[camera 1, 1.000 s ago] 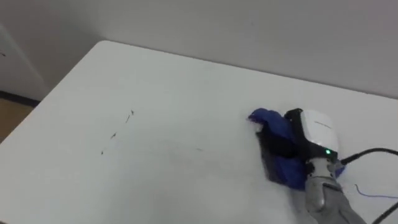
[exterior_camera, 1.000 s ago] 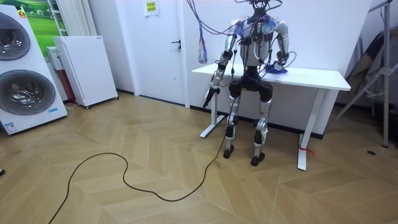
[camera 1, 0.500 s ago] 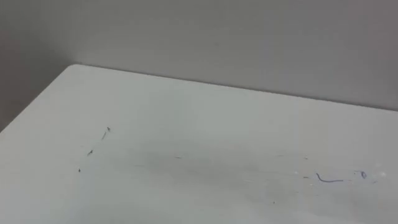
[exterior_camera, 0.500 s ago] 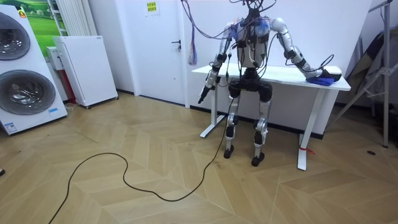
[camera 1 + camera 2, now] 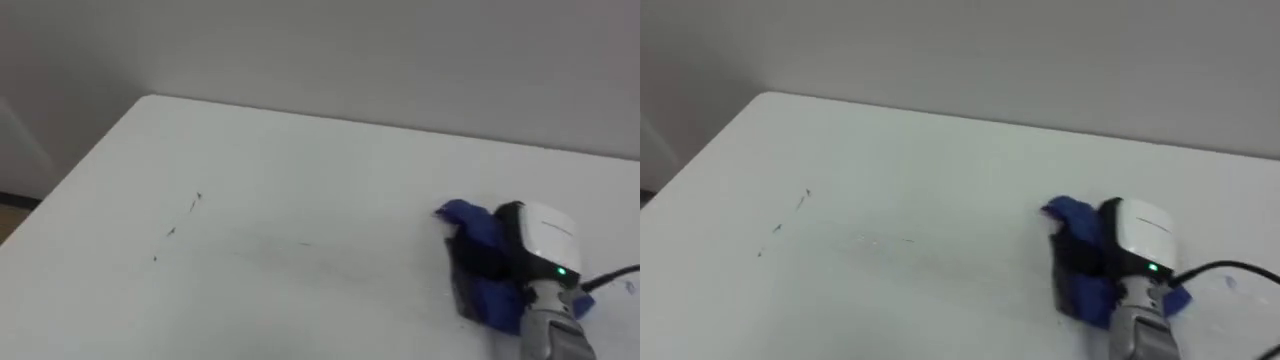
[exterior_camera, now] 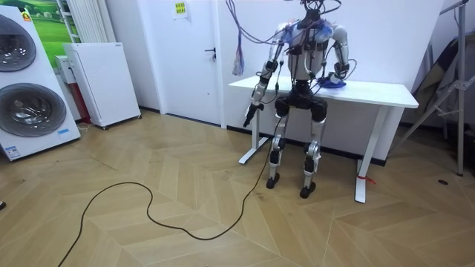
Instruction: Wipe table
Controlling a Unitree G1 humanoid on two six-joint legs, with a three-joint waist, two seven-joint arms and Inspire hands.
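wipe | right hand (image 5: 540,235) back from the worktop's (image 5: 300,170) right end, on blue cloth (image 5: 470,218) mid-right, grip: can't tell | we judge left-side marks (image 5: 197,199) still unwiped | left hand (image 6: 251,115) hangs idle

No readable print; yellow notice (image 6: 180,9) on the door (image 6: 194,67), illegible.

- In the eye views the light is soft, even and rather dim; the white table (image 5: 280,270) looks pale grey, with no glare.
- The wall (image 5: 350,50) behind it is a darker grey.
- A small green lamp (image 5: 561,271) glows on the right hand (image 5: 545,235).
- The room view is brightly lit, with a faint sheen on the wooden floor (image 6: 185,222).
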